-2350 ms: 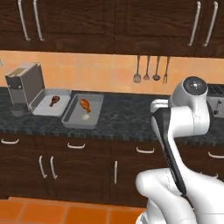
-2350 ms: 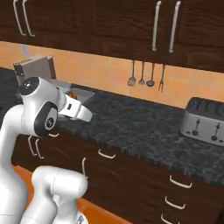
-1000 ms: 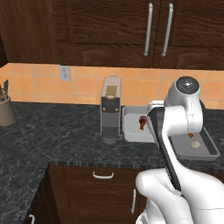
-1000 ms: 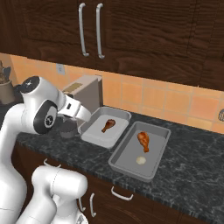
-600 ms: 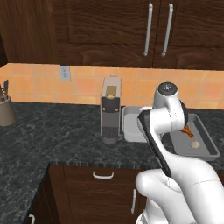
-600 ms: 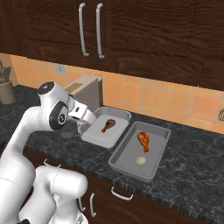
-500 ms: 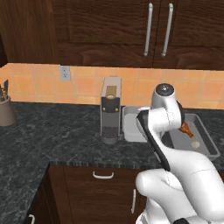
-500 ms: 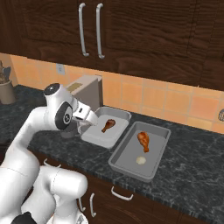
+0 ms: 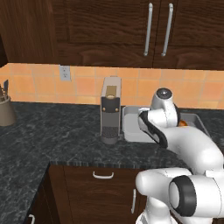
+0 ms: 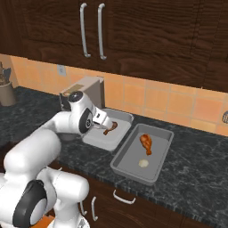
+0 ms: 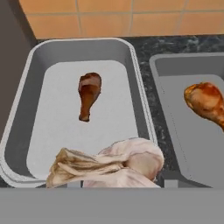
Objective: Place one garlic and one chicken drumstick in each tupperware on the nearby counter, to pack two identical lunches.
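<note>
My gripper (image 11: 122, 183) is shut on a papery white garlic (image 11: 127, 162), which hides its fingertips. The garlic hangs over the near edge of the pale tupperware (image 11: 35, 109), where one brown chicken drumstick (image 11: 89, 100) lies. To its right, the darker tupperware (image 11: 175, 127) holds another drumstick (image 11: 205, 103). From the right base view, the hand (image 10: 100, 119) hovers over the pale tupperware (image 10: 116, 141) and its drumstick (image 10: 109, 128). The darker tupperware (image 10: 129, 169) there holds a drumstick (image 10: 146, 143) and a garlic (image 10: 143, 163). Both stand on the speckled counter (image 10: 196, 178).
A tall grey-and-black coffee machine (image 9: 110, 109) stands just left of the pale tupperware (image 9: 130, 127). A utensil holder (image 9: 4, 113) sits far left by the tiled wall. Dark cabinets hang overhead, and the counter (image 9: 52, 135) turns a corner at the left.
The arm has swung forward and down, carrying the hand from above the counter's edge to low over the pale tupperware. The garlic stays in the gripper. The trays have not moved.
</note>
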Motion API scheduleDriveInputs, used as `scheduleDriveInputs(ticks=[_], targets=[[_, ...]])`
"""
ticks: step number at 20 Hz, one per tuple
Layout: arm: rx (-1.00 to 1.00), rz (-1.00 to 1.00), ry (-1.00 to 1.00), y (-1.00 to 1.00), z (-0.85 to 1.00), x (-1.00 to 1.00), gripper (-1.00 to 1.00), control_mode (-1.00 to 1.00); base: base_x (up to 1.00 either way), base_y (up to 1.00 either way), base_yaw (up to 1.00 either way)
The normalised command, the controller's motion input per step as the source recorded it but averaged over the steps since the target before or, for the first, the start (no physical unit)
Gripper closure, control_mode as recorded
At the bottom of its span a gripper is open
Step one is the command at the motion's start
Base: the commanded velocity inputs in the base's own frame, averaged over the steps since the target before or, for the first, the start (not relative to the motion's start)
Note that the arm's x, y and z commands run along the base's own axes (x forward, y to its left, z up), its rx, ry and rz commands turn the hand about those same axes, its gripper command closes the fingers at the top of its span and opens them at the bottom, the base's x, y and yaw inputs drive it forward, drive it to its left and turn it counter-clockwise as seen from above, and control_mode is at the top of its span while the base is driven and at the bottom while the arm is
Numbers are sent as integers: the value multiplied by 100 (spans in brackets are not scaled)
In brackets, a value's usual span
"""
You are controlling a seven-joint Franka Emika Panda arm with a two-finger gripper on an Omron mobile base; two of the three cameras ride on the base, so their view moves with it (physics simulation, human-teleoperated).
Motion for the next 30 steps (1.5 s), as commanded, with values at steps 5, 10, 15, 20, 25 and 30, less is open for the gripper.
scheduleDriveInputs(ticks=[5, 10, 15, 20, 25, 30], targets=[[0, 0, 4, -5, -40, 61, 100, -100, 0, 0, 0], [0, 0, 4, -6, -55, 68, 100, -100, 0, 0, 0], [0, 0, 8, -14, -46, 65, 100, -100, 0, 0, 0], [0, 0, 6, -18, -46, 63, 100, -100, 0, 0, 0], [0, 0, 1, -4, -21, 46, -100, -100, 0, 0, 0], [0, -1, -3, 0, 15, 13, -100, -100, 0, 0, 0]])
